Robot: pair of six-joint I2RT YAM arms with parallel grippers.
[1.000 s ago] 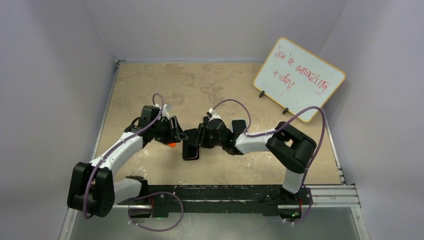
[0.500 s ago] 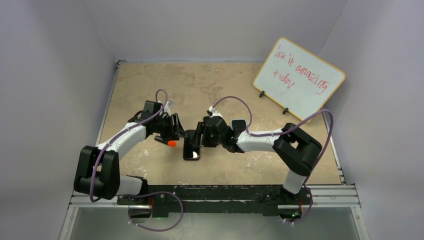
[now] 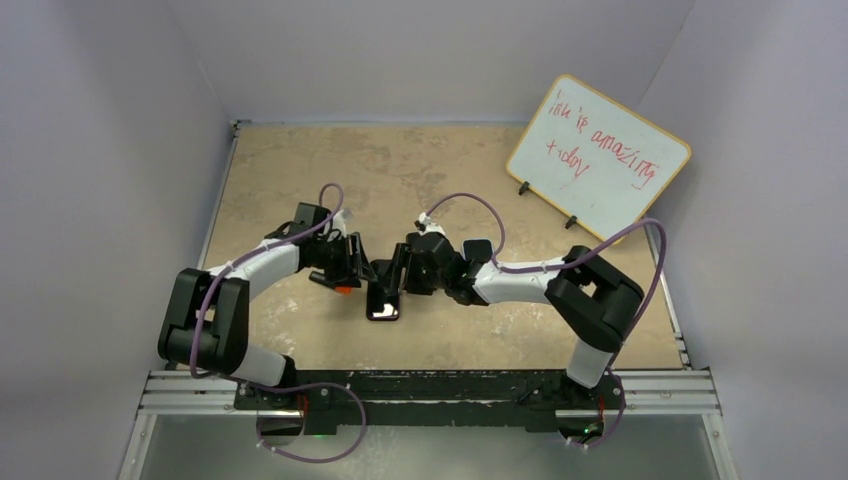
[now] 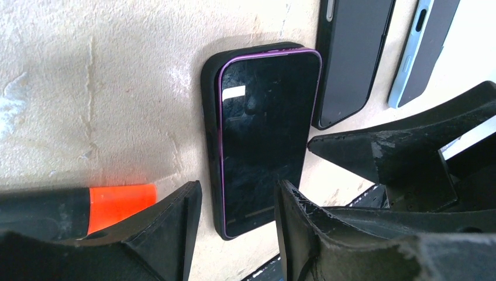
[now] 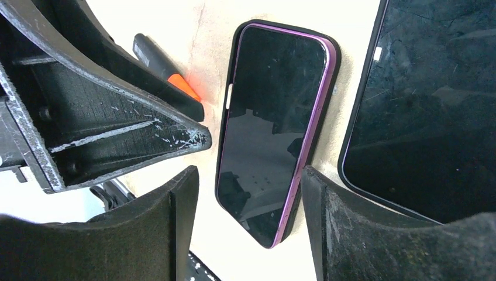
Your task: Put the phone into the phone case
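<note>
The phone (image 4: pixel 263 140) lies only partly in its black phone case (image 4: pixel 209 146), long way up-down mid-frame. The left hand (image 4: pixel 238 190) and right hand (image 5: pixel 248 175), both spread and empty, hover equally near.

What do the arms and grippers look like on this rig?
The left arm and right arm have white link shells between bulky black joint housings, each trailed by a looping purple cable. The left gripper and right gripper have matte black, wedge-shaped fingers scuffed with pale scratches. No markings show.
</note>
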